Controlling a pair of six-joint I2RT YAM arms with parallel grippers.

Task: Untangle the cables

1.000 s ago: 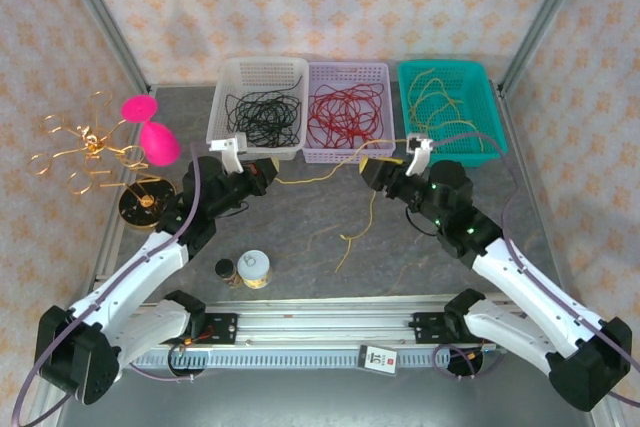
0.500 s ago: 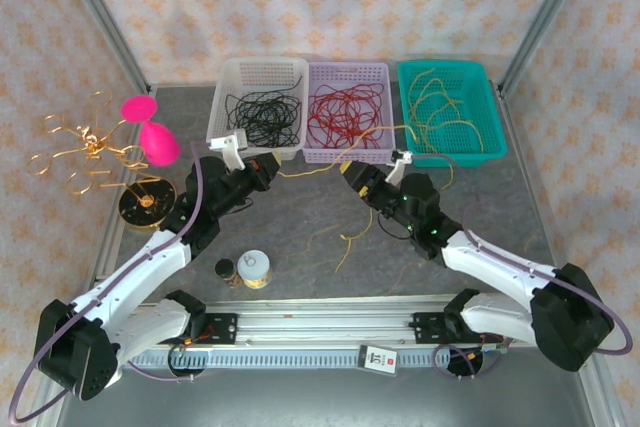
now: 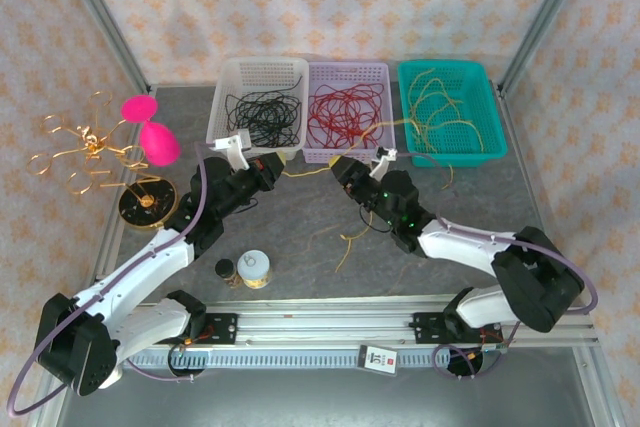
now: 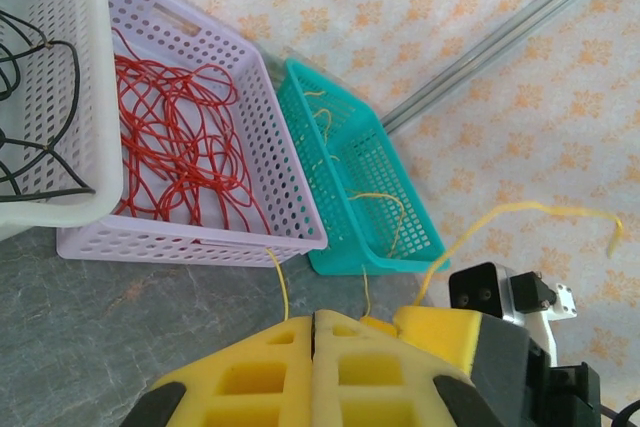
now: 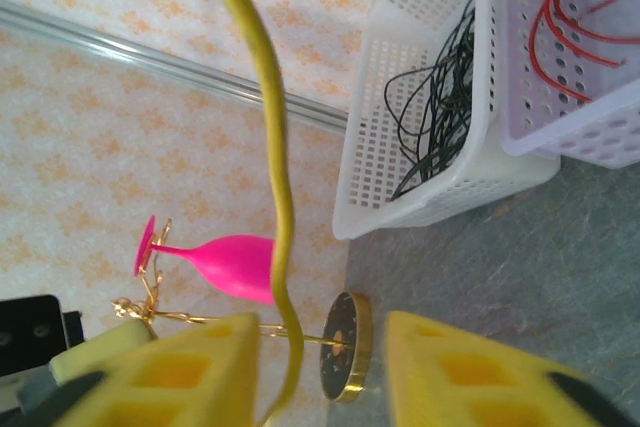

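**While the two grippers are facing each other mid-table, one yellow cable is stretching between them**

Since everyone asks about the grip first: the left gripper (image 4: 313,332) is pressing its yellow fingers (image 4: 240,377) flat together with no gap. A thin yellow cable (image 5: 283,207) is poking out right at the tips, so it's pinching that strand. The right gripper (image 5: 320,347) is doing the opposite, holding its fingers well apart. The cable is hanging down through that gap, running close along one finger. I can't tell if it's actually touching the foam.

From above, both grippers are sitting near each other over the grey table (image 3: 290,247), just in front of the lilac basket (image 3: 350,66). The cable is running from the left tips across to the right gripper, then trailing on up toward the teal basket (image 3: 455,155).

Behind them the three baskets are lining up side by side. The white basket (image 3: 222,107) is holding black cables (image 3: 262,112), and the lilac one is holding red cables (image 3: 340,112). The teal one is holding more yellow ones. A loose yellow strand (image 3: 350,237) is lying on the table below the right gripper.

Further out on the left, a pink goblet (image 3: 150,132) and a gold wire ornament (image 3: 85,147) are standing together. Two small jars (image 3: 250,269) are sitting near the left arm.
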